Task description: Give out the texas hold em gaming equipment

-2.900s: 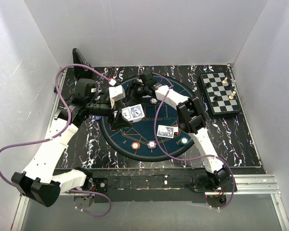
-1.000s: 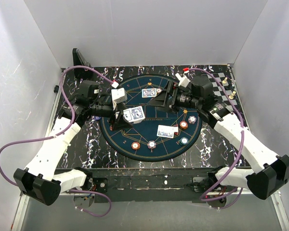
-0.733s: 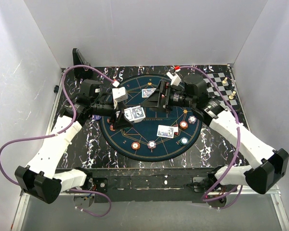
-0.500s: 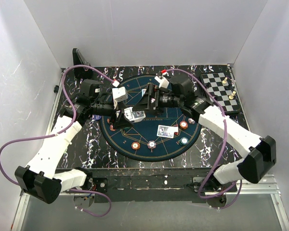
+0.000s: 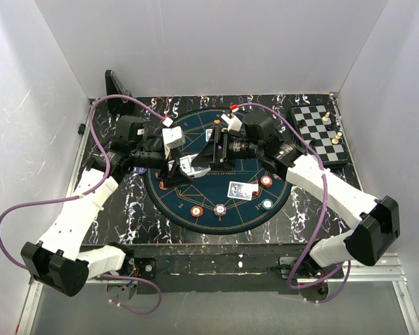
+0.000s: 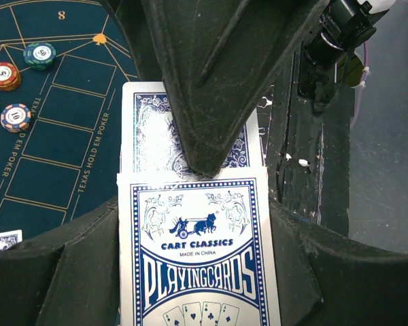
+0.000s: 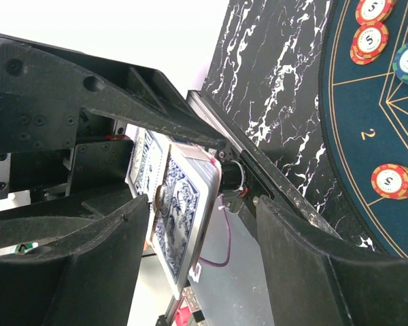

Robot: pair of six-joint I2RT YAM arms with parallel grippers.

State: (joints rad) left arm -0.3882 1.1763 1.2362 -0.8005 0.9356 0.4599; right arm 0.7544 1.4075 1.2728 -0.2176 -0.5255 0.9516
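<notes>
Left fingers [image 6: 211,81] clamped hard on the pack [image 6: 197,272], holding it above the mat [image 5: 174,199], at 9 o'clock from its centre. Right fingers [image 7: 306,272] spread wide, one on each side of the pack's end.

Three plain white walls enclose the scene: the back wall [image 5: 209,49] at 12 o'clock, the left wall [image 5: 28,125] at 9 o'clock and the right wall [image 5: 398,105] at 3 o'clock. They meet in straight corners and have no window. The worktop [image 5: 195,103] between them is black with thin white veins, like marble. A silver metal rail [image 5: 366,264] runs along its near edge toward 4 o'clock, and a black strip [image 5: 216,262] lies beside it at 6 o'clock. Below this, a grey floor [image 5: 223,310] is visible. The light is soft and even, with only weak shadows on the walls.
</notes>
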